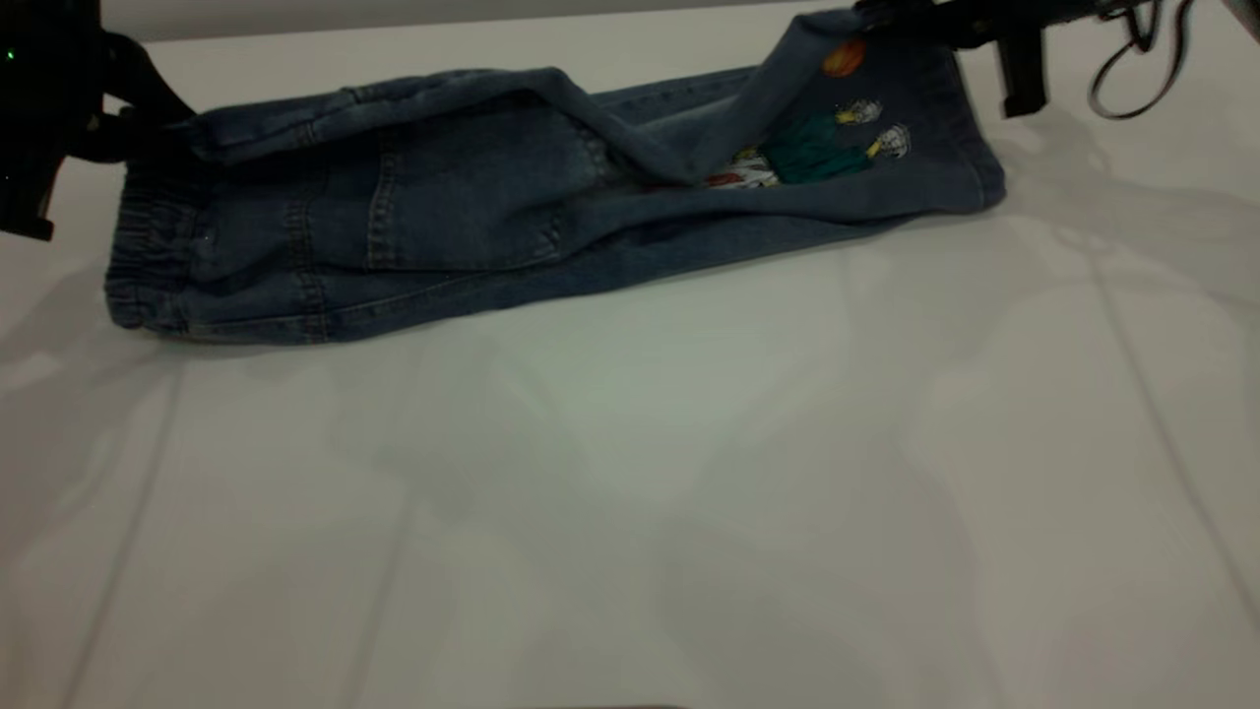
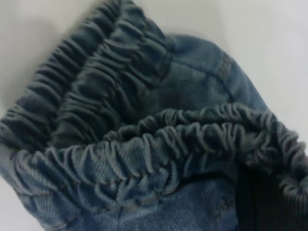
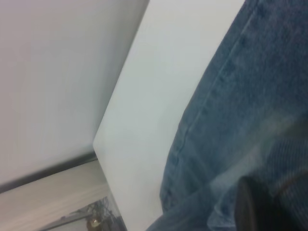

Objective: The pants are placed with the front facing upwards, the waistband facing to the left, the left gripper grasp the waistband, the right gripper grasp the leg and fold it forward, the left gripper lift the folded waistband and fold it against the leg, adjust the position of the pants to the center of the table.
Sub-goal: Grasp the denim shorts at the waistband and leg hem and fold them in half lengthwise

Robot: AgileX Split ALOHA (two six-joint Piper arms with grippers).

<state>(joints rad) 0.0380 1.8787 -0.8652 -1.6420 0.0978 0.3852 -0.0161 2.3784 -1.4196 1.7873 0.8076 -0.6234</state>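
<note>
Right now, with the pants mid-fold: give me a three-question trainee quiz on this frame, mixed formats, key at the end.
1. True or false: the leg held up by the right gripper shows its cartoon print and orange basketball.
2. Multiple choice: where is the waistband of the pants in the exterior view? A) at the left end, by the left gripper B) at the right end C) hanging off the table
3. Fill in: the pants lie toward the ____ edge of the table, away from the camera.

Key: 1 true; 2 A; 3 far
</note>
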